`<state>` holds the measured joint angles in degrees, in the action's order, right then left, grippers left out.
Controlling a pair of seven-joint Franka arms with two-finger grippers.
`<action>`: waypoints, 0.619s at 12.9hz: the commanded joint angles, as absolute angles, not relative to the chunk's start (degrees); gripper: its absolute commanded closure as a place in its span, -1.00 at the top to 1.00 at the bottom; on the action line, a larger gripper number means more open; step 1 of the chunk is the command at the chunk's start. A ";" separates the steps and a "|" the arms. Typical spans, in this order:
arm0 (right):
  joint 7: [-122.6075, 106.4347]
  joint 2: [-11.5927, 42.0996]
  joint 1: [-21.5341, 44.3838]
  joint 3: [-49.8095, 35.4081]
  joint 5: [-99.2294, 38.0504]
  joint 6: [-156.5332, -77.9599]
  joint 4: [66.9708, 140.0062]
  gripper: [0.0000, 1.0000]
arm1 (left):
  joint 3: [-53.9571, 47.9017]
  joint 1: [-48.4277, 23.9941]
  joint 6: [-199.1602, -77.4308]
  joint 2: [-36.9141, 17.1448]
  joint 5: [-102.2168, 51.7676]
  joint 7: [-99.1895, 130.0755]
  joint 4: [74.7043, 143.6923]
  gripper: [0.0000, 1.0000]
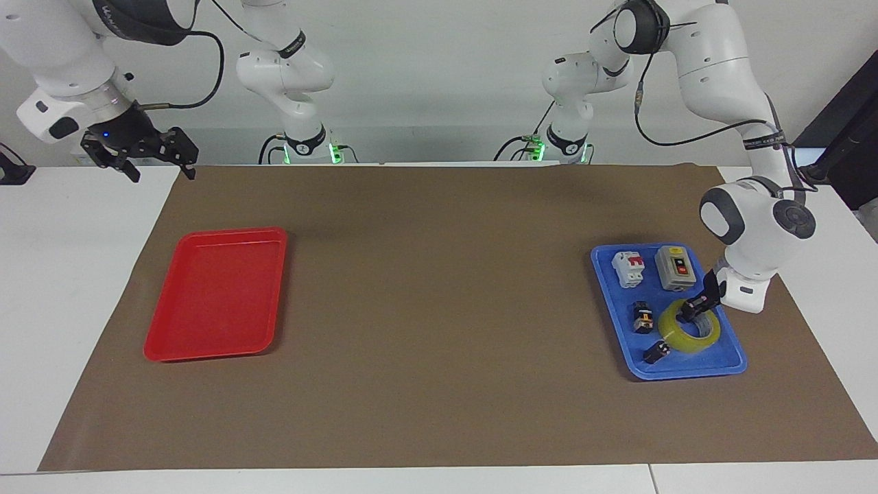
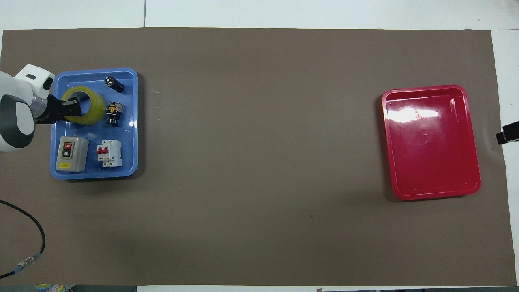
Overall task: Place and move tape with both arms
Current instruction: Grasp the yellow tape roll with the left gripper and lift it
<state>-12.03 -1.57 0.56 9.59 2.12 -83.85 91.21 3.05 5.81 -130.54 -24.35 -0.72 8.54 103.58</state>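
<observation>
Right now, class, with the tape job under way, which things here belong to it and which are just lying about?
Belong to the job:
tape, in the blue tray
left gripper, down at the tape's rim
right gripper, waiting above the table's edge

Just lying about:
red tray
grey switch box
white breaker
two small black parts

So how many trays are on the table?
2. The blue tray sits toward the left arm's end and holds the tape and small parts. The red tray sits toward the right arm's end.
</observation>
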 commanded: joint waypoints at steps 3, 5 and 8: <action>-13.01 -1.93 0.18 9.40 2.11 -84.64 91.49 1.00 | 3.25 6.06 -121.75 -13.38 -0.53 8.62 105.03 -1.00; -13.01 -1.93 0.18 9.40 2.11 -84.64 91.49 1.00 | 3.25 5.37 -116.75 -10.30 -0.35 8.61 104.94 -1.00; -13.01 -1.93 0.18 9.40 2.11 -84.64 91.49 1.00 | 3.25 -0.50 -115.04 -9.14 -0.09 9.75 106.51 -1.00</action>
